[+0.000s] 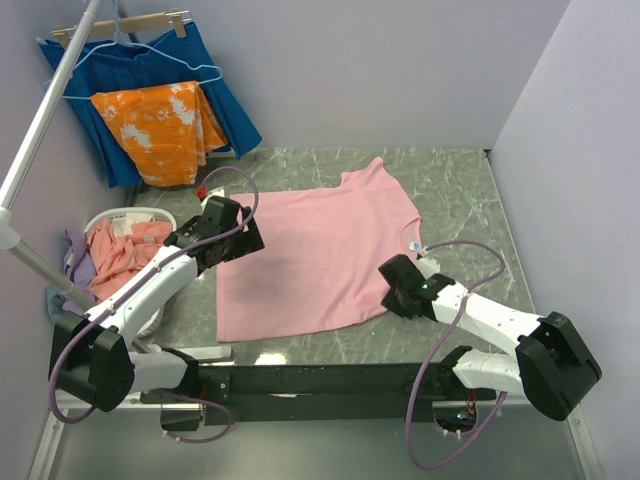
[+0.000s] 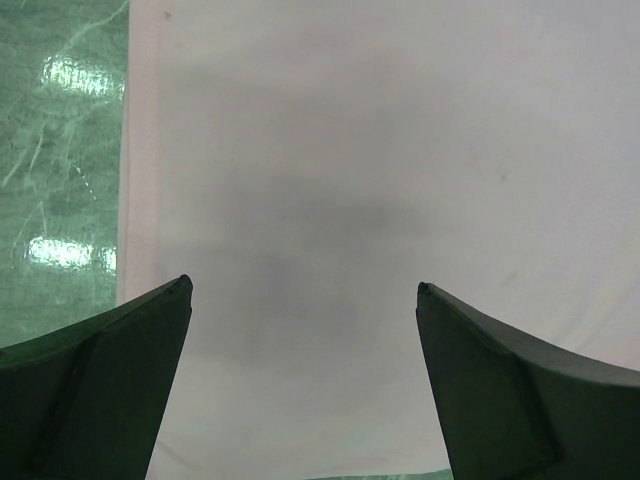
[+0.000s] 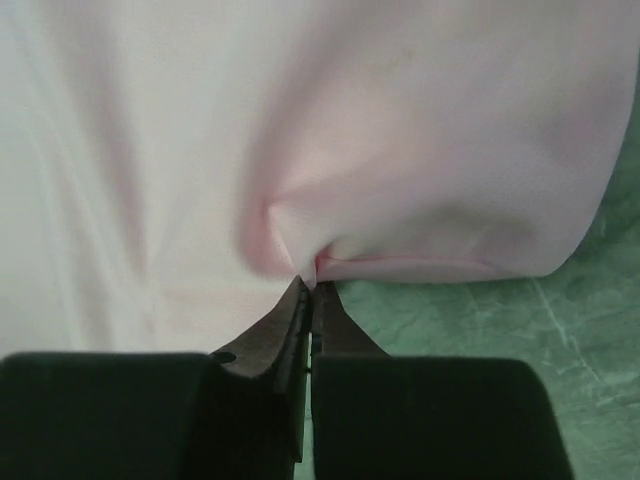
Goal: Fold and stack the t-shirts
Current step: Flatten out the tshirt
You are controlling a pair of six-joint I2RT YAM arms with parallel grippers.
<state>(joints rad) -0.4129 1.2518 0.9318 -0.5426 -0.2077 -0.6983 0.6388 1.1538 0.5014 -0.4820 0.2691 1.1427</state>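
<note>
At far left, salmon-pink and lilac t-shirts [image 1: 120,252] lie heaped in a white basket [image 1: 130,213]. My left gripper [image 2: 303,285] hovers, jaws spread wide, over the light pink t-shirt [image 1: 310,255], which lies flat on the table [image 1: 450,190]. My right gripper [image 3: 312,285] pinches its near right edge.

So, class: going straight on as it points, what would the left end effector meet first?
Most likely the light pink t-shirt: the left end effector is open with that cloth straight ahead, though depth is unclear.
</note>
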